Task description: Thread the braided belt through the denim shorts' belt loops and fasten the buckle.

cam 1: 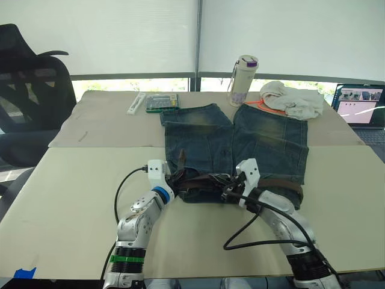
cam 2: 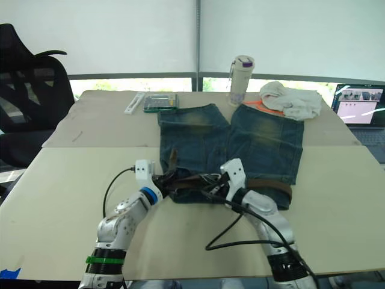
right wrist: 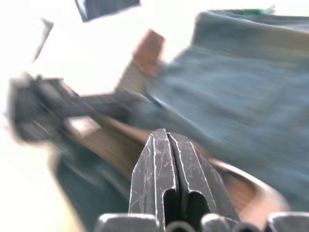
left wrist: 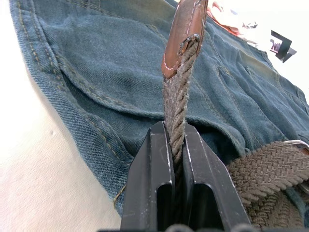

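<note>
One pair of faded dark blue denim shorts (cam 1: 234, 147) lay flat on the pale beige surface (cam 1: 72, 192), two legs pointing away toward the window, waistband nearest the robot. One dark brown braided belt (cam 1: 207, 180) ran along that waistband, its far right stretch lying across the shorts' right hip. The belt's brown leather tip (left wrist: 186, 29) stood up above the denim.

Two grippers worked at the waistband. Left gripper (left wrist: 176, 159): jaws pinching the braided strap just below the leather tip, strap held upright between them. Right gripper (right wrist: 166, 145): jaws pressed together, nothing visible between them, hovering just over the belt near the middle of the waistband. The buckle and belt loops could not be made out for certain.

Behind the shorts, counted: one white bottle with a purple cap (cam 1: 242, 80), one off-white cloth bundle (cam 1: 292, 99), one small flat box of assorted bits (cam 1: 162, 102), one white strip-shaped item (cam 1: 136, 103) beside it. One laptop with a lit screen (cam 1: 359, 105) at far right. One black office chair (cam 1: 27, 90) at left.
</note>
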